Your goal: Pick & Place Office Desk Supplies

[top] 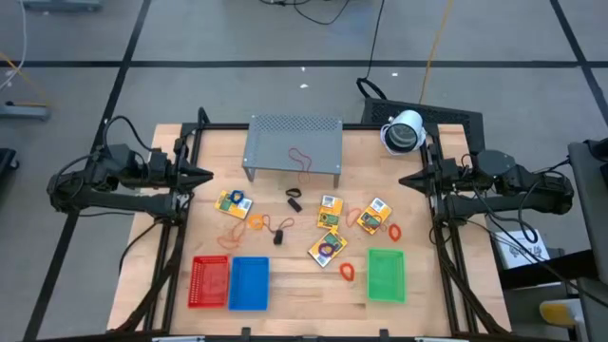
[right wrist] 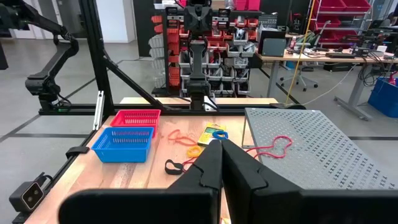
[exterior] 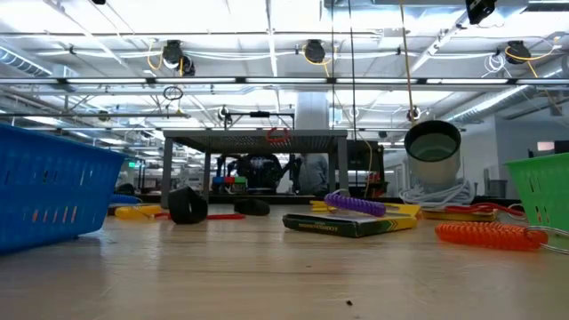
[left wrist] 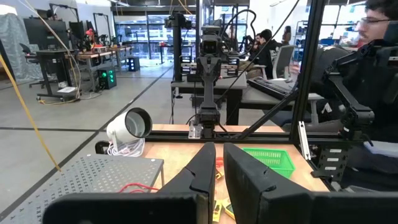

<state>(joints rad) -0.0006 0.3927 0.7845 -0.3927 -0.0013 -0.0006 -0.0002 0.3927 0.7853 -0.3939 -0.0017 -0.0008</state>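
Several yellow-orange packets lie flat on the wooden table: one at left (top: 233, 202), two in the middle (top: 330, 210) (top: 327, 249), one at right (top: 376, 216). Orange loops (top: 256, 223) and red loops (top: 347, 271) lie among them. One red loop (top: 302, 158) rests on the grey shelf (top: 293, 145). Two black straps (top: 294, 199) (top: 278, 231) sit mid-table. My left gripper (top: 207, 175) hovers over the left edge, shut but for a thin slit (left wrist: 219, 171), holding nothing. My right gripper (top: 403, 180) hovers over the right edge, shut (right wrist: 222, 158) and empty.
A red basket (top: 209, 281) and a blue basket (top: 248, 282) stand side by side at the near left, and a green basket (top: 385, 275) at the near right. A white round lamp-like device (top: 403, 131) sits at the far right corner. People sit beyond the table (left wrist: 379, 18).
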